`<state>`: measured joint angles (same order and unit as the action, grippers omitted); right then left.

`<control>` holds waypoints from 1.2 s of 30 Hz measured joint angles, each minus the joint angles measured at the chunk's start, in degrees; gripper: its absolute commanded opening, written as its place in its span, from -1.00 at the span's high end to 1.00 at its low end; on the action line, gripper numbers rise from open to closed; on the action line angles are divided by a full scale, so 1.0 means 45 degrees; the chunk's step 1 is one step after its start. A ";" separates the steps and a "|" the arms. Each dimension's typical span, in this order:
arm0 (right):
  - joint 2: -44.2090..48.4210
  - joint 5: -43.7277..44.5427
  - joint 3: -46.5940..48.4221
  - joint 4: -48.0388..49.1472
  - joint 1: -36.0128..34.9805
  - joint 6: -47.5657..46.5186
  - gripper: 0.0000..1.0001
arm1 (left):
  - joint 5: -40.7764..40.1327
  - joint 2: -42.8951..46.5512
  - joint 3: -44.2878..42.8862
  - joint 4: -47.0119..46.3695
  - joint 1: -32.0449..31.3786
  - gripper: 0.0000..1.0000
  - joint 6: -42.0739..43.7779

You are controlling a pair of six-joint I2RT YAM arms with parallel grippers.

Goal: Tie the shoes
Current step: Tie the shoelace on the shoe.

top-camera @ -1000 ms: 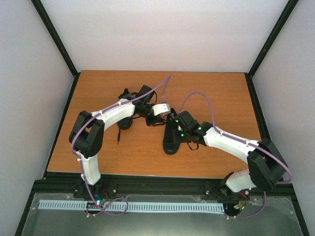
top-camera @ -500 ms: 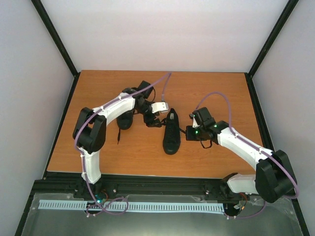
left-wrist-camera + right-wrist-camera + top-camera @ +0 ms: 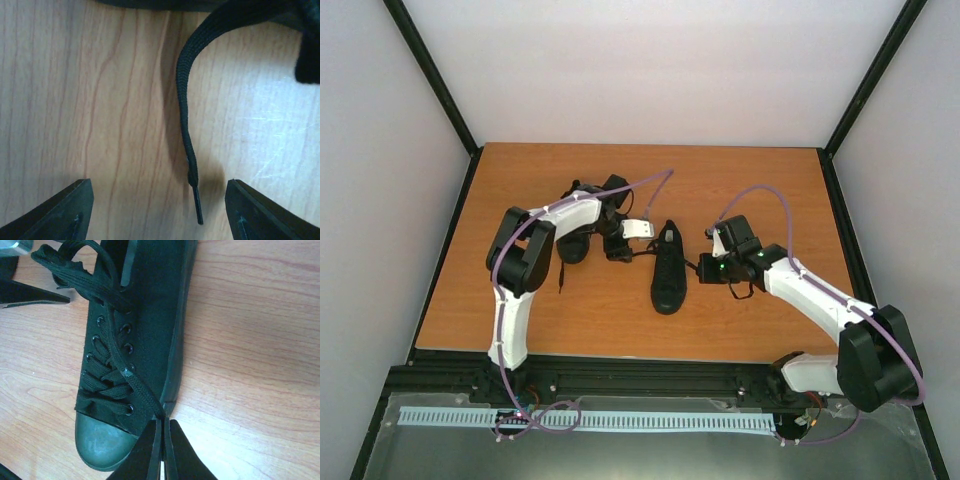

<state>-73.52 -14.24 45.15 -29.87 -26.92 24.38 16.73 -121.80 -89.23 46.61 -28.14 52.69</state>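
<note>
The left arm doubles back over the left shoe (image 3: 574,244), just left of the right shoe (image 3: 669,272). The left gripper (image 3: 159,186) is spread wide, a loose lace tip (image 3: 186,125) lying between its fingers. Right of that shoe, the right gripper (image 3: 162,432) is pinched, seemingly on its lace (image 3: 142,392).

Wooden table (image 3: 550,303) carrying two black sneakers.
One shoe (image 3: 669,275) lies mid-table, toe toward the near edge; the other shoe (image 3: 574,246) lies to its left, a loose lace (image 3: 561,272) trailing over the wood.
</note>
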 measured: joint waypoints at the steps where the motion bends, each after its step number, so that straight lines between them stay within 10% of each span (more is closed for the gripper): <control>1: -0.0010 0.0005 0.0000 0.0010 0.0005 -0.0010 0.94 | -0.0087 -0.0015 -0.0019 -0.0044 -0.0034 -0.37 0.0015; 8: -0.0015 0.0000 0.0000 0.0019 0.0413 -0.0097 0.94 | -0.0651 -0.0112 -0.0005 -0.0272 -0.0325 0.98 0.0189; 36: 0.3390 -0.2055 -0.4896 0.2735 0.9165 0.2035 0.94 | -0.1054 0.6484 0.4386 0.0933 0.4702 0.99 -0.3444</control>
<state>-58.26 -23.49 23.11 -17.56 14.33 33.54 11.99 -92.62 -69.49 50.81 -6.98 37.19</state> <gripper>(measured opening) 0.032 0.018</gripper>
